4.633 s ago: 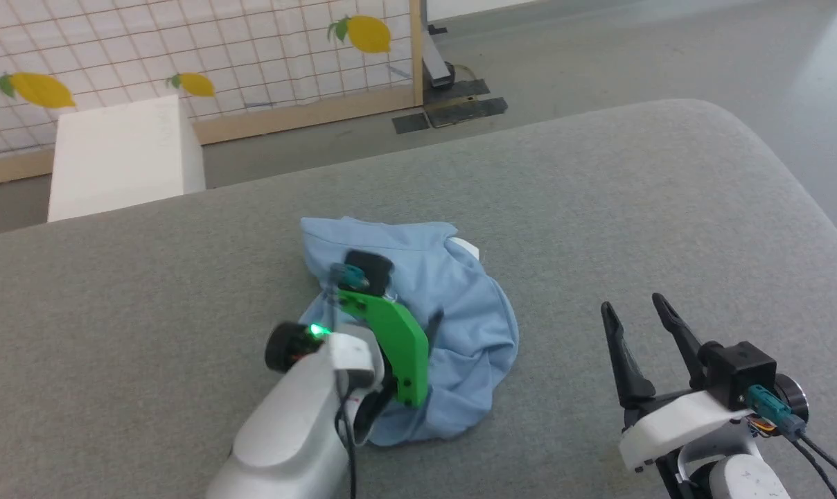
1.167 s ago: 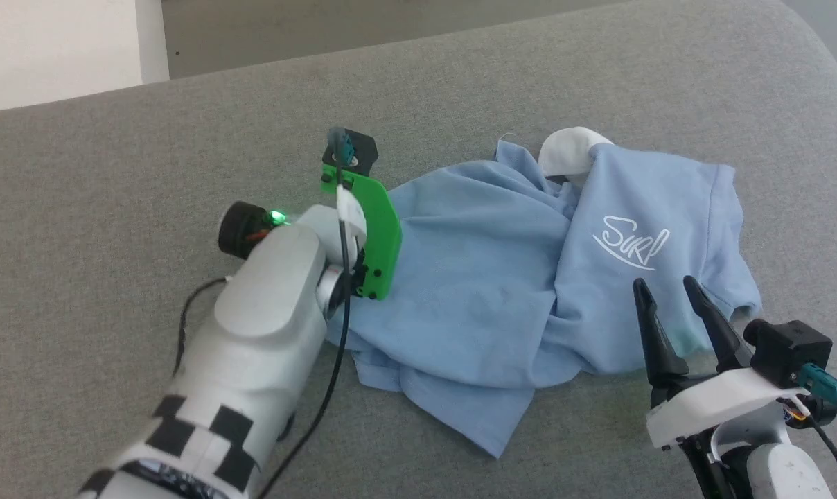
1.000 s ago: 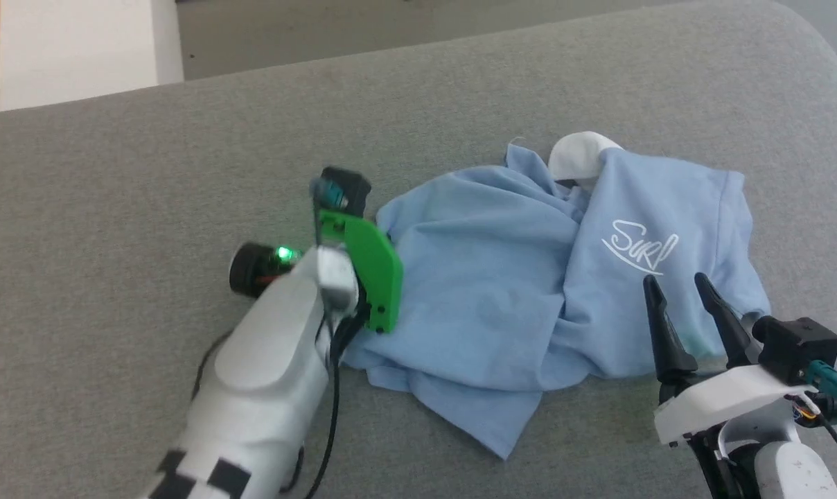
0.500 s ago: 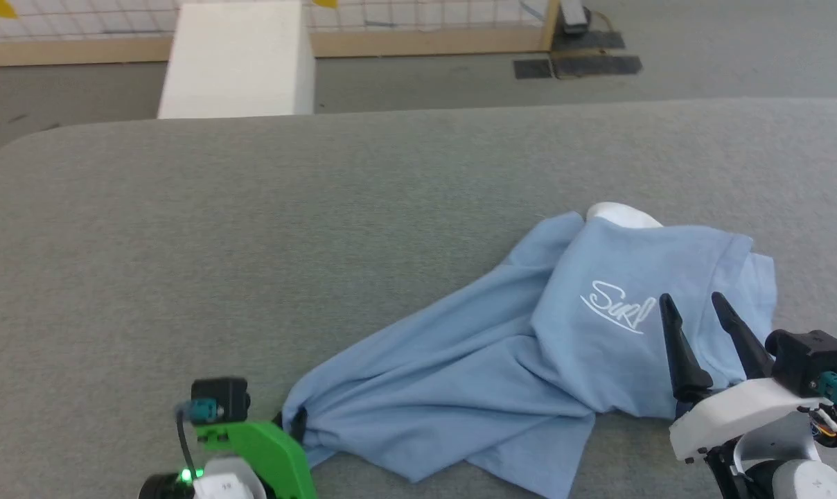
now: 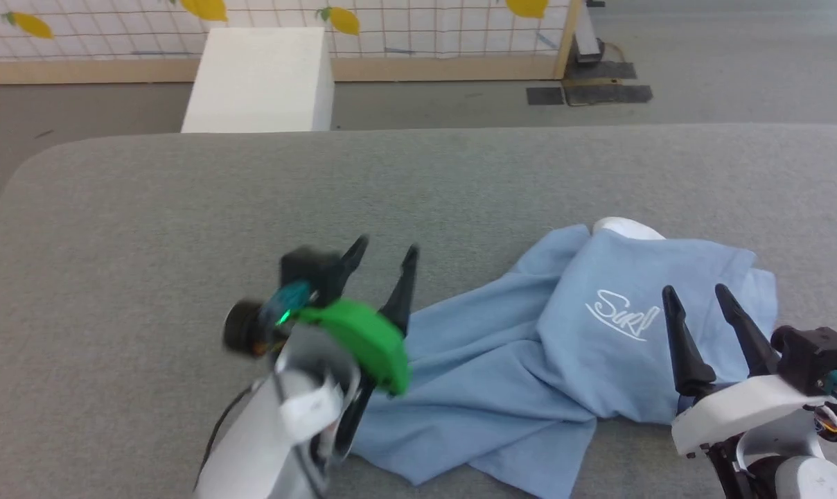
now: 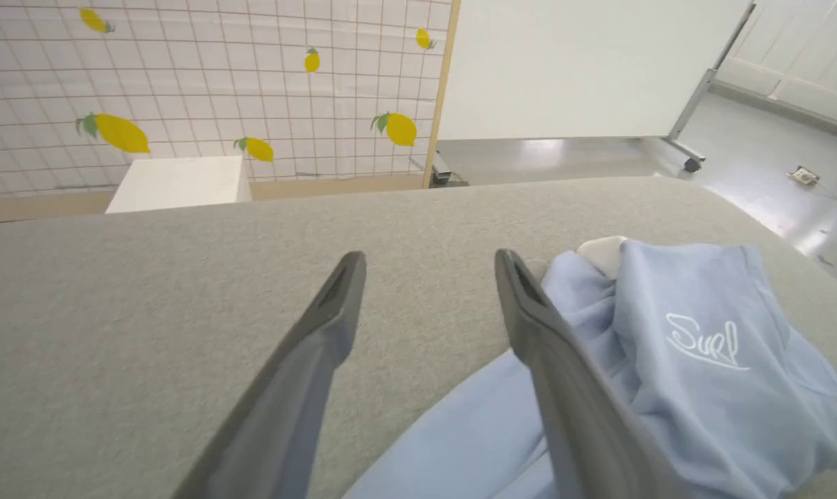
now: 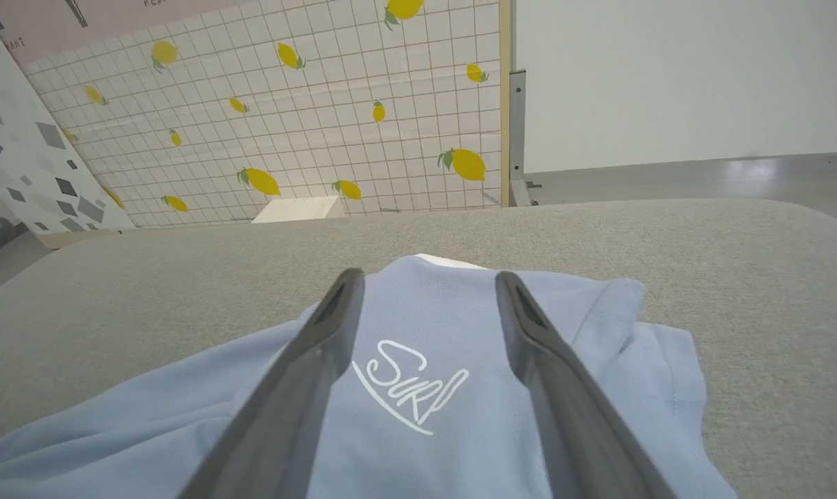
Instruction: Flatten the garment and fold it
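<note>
Grey padded table (image 5: 183,194), white box (image 5: 259,80) behind, lemon-print grid screen (image 6: 183,83), grey floor (image 5: 737,55)

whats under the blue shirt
The shirt lies crumpled on the grey padded table. A white part peeks from under its far edge; whatever else lies beneath its folds is covered.

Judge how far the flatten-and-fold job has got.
Done: the garment lies partly spread on the grey surface, logo up. In hand: nothing; the left gripper and right gripper hover with jaws open. Left: smoothing its bunched folds, then all folding.
</note>
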